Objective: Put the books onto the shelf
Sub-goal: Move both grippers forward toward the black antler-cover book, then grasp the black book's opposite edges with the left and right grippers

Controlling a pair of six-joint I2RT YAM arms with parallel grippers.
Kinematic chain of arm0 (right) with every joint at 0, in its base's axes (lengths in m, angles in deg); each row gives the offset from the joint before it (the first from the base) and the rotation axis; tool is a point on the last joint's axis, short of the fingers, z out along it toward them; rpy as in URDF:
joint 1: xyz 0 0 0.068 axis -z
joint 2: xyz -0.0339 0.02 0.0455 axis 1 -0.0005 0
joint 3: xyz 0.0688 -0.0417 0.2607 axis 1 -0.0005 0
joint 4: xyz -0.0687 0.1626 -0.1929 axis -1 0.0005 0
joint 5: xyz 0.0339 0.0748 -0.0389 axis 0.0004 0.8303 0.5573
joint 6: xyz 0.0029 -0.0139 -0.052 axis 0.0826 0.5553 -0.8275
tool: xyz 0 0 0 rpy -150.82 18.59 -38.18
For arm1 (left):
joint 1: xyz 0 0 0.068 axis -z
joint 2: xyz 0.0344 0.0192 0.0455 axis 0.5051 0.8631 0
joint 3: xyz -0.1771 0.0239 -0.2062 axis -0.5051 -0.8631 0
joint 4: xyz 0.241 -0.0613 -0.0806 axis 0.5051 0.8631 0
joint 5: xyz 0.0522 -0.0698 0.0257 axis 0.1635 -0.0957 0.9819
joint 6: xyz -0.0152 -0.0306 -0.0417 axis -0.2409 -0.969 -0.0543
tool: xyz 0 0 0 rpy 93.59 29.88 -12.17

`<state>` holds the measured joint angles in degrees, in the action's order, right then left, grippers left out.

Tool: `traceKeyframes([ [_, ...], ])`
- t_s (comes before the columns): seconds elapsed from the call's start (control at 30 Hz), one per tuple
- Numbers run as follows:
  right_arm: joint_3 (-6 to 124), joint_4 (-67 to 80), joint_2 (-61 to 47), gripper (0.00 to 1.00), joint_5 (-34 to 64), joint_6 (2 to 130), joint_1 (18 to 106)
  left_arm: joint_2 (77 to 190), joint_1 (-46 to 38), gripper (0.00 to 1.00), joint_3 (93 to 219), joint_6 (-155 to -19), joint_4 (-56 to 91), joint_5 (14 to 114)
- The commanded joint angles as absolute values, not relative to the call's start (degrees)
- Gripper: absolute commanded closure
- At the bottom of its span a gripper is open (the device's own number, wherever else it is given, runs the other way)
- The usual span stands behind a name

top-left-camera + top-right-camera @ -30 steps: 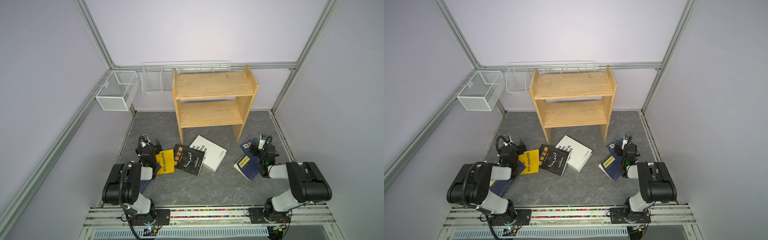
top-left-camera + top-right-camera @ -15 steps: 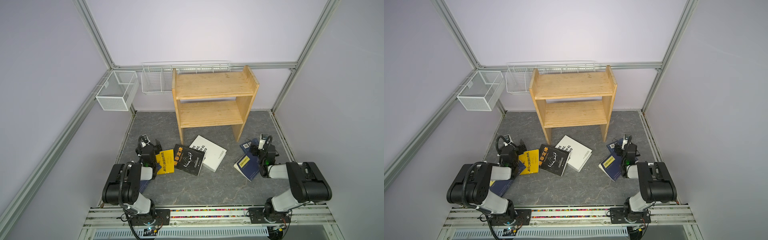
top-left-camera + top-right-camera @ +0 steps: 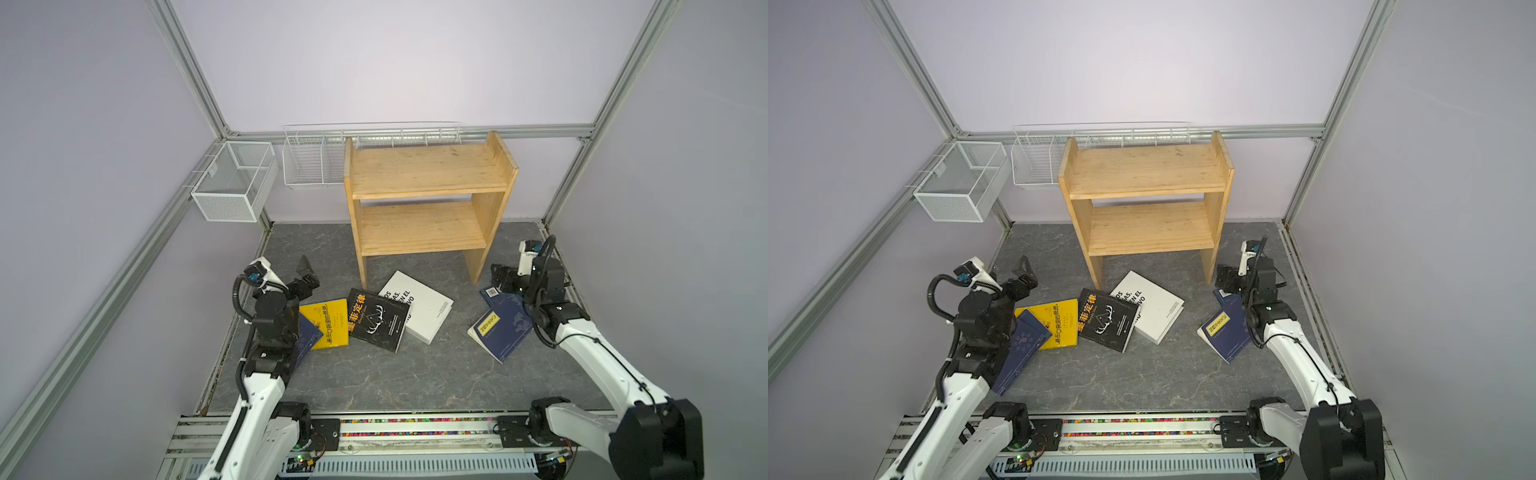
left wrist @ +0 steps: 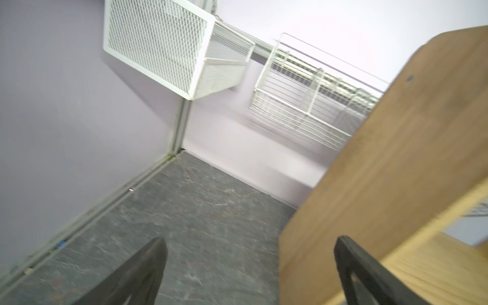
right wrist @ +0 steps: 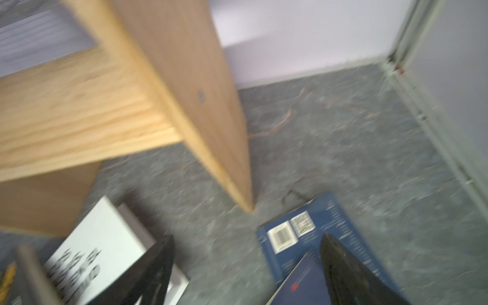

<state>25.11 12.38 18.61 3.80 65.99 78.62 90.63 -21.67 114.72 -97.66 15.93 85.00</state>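
Note:
The pine shelf (image 3: pixel 428 199) (image 3: pixel 1146 195) stands at the back, both tiers bare. On the grey floor before it lie the books: yellow (image 3: pixel 326 324), black with orange characters (image 3: pixel 376 320), white (image 3: pixel 424 305), and a navy one with a yellow label (image 3: pixel 500 328) on top of another navy one (image 5: pixel 303 229). One more navy book (image 3: pixel 1023 345) lies partly under the left arm. My left gripper (image 3: pixel 307 276) (image 4: pixel 249 239) is open and empty, raised beyond the yellow book. My right gripper (image 3: pixel 500 276) (image 5: pixel 247 236) is open and empty above the far navy book, beside the shelf's right panel.
Two white wire baskets (image 3: pixel 232 183) (image 3: pixel 311 162) hang on the back-left frame. The shelf's side panels (image 4: pixel 383 158) (image 5: pixel 211 105) are close to both grippers. Walls and aluminium posts bound the floor on three sides.
Both arms have risen out of their folded pose in the last half second. Both grippers now sit higher and nearer the shelf. The books have not moved.

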Motion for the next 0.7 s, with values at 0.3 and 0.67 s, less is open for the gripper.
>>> traceKeyframes([
  [0.3,18.3,17.2,30.1,0.12,0.2,90.3,43.8,90.5,5.9,0.01,106.0,-135.2,24.3,76.8],
  [0.67,22.3,11.3,19.7,0.11,3.4,92.3,38.5,93.7,12.5,0.01,102.3,-134.1,7.3,75.9],
])
